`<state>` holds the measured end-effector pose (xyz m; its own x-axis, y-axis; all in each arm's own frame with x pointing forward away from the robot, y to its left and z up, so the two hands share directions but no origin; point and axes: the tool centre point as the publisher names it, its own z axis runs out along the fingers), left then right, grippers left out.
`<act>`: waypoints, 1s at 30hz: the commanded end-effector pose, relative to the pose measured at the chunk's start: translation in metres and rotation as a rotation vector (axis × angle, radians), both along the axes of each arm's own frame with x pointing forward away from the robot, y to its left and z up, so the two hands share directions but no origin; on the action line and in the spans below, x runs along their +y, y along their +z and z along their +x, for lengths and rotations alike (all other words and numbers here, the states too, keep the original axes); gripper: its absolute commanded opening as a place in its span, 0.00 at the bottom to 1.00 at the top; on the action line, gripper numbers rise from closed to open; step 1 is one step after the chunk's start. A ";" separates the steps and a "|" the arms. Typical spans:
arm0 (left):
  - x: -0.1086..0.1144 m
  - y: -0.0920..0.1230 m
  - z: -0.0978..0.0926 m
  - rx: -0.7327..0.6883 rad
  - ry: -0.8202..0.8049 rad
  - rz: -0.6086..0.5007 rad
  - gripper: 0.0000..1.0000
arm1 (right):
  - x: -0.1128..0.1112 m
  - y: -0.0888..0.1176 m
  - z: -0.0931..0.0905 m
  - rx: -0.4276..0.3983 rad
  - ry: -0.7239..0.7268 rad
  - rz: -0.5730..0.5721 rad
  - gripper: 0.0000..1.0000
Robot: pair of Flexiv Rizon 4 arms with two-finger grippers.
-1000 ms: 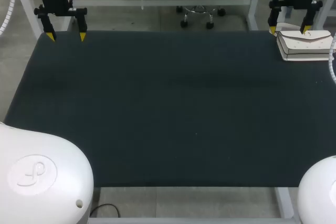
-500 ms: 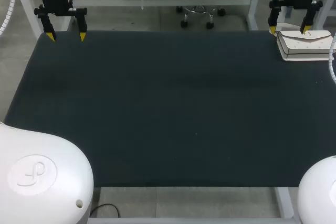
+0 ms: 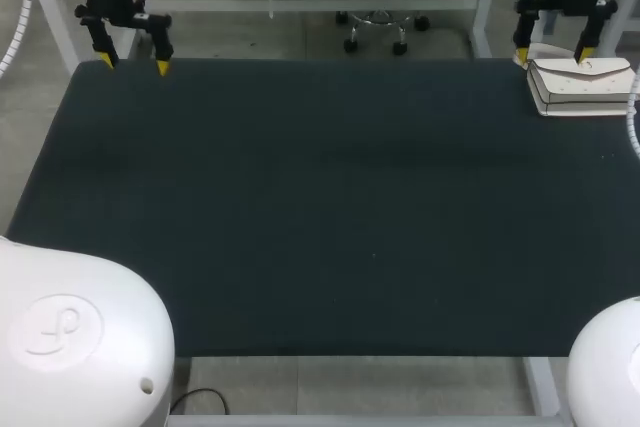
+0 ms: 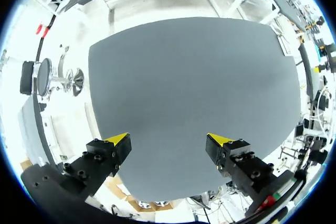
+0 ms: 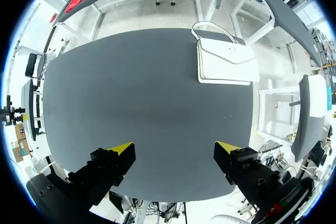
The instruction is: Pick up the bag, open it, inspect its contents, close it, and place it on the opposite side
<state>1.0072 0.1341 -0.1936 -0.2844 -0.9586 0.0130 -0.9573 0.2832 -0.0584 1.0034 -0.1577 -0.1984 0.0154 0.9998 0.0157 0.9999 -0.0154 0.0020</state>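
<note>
The bag (image 3: 584, 86) is a white flap handbag lying flat at the table's far right corner. In the right wrist view the bag (image 5: 226, 61) lies well ahead of the fingers, with its thin strap looped beyond it. My right gripper (image 3: 550, 55) hangs open above the far edge, just left of the bag, one yellow tip over the bag's back edge; it shows open and empty in its own view (image 5: 174, 147). My left gripper (image 3: 135, 66) is open at the far left corner, holding nothing, and in its own view the left gripper (image 4: 168, 139) faces only bare table.
The dark table top (image 3: 330, 207) stretches between both arms with nothing else on it. The white arm bases (image 3: 80, 337) fill the near left and right corners.
The left gripper has shifted a little to the right and tilted slightly. The right gripper has edged slightly to the right. The bag has not moved.
</note>
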 end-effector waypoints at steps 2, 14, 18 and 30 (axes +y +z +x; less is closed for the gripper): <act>-0.007 -0.005 -0.009 -0.052 -0.185 -0.037 1.00 | -0.018 -0.001 0.004 0.009 -0.011 0.045 1.00; -0.034 -0.013 -0.015 -0.219 -0.734 -0.171 1.00 | -0.066 -0.014 0.011 0.015 -0.058 0.108 1.00; -0.047 -0.018 -0.018 -0.281 -0.947 -0.210 1.00 | -0.082 -0.016 0.015 0.003 -0.074 0.143 1.00; -0.077 -0.036 -0.023 -0.374 -1.348 -0.275 1.00 | -0.126 -0.026 0.028 -0.013 -0.090 0.172 1.00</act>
